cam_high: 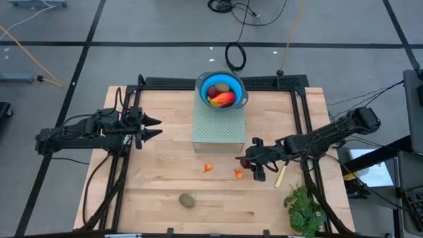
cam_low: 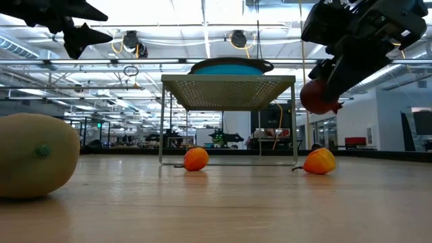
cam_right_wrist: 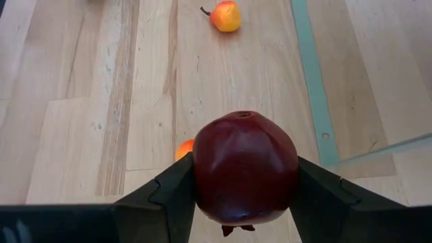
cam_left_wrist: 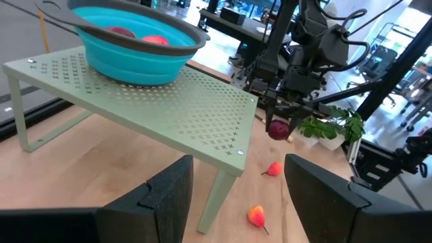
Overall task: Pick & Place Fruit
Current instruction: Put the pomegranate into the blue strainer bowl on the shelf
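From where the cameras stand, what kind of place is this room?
Probably a robotics lab or open workshop. The wooden table stands on a grey floor with loose cables. Behind it is a large hall with ceiling lights. Two robot arms work here; the right gripper holds a dark red fruit.

bowl (cam_high: pixel 239 90) blue | rack (cam_high: pixel 218 129) perforated pale green | held fruit (cam_right_wrist: pixel 245 167) dark red

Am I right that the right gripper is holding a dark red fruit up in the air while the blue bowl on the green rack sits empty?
Not quite: the blue bowl isn't empty. The high view shows several fruits inside it. The rest holds: the right gripper does grip a dark red fruit off the table, and the bowl sits on the green rack.
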Robot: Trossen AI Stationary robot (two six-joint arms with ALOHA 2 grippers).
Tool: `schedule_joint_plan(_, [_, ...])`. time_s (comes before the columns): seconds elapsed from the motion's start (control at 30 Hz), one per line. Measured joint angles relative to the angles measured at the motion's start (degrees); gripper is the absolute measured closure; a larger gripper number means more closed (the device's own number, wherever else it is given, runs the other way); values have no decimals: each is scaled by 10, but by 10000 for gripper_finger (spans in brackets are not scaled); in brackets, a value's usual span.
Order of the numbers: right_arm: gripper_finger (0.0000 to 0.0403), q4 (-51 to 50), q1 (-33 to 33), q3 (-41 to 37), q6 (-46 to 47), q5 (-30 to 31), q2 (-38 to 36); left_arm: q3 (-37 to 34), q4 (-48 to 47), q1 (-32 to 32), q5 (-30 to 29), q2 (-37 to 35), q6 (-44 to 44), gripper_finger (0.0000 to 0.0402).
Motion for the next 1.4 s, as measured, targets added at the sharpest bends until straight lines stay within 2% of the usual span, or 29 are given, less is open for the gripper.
schedule_joint_plan(0.33, [216,3,0,0,0,0,0,0,0,0,-2,0,27,167])
schedule_joint_plan(0.47, [216,50,0,0,0,0,0,0,0,0,-9,0,31,167])
schedule_joint_plan(0.7, [217,95,0,52,-14,0,0,0,0,0,-10,0,31,167])
schedule_joint_plan(0.93, [218,188,0,85,-54,0,0,0,0,0,-10,0,31,167])
schedule_joint_plan(1.4, [214,367,0,86,-116,9,-2,0,0,0,-10,0,27,167])
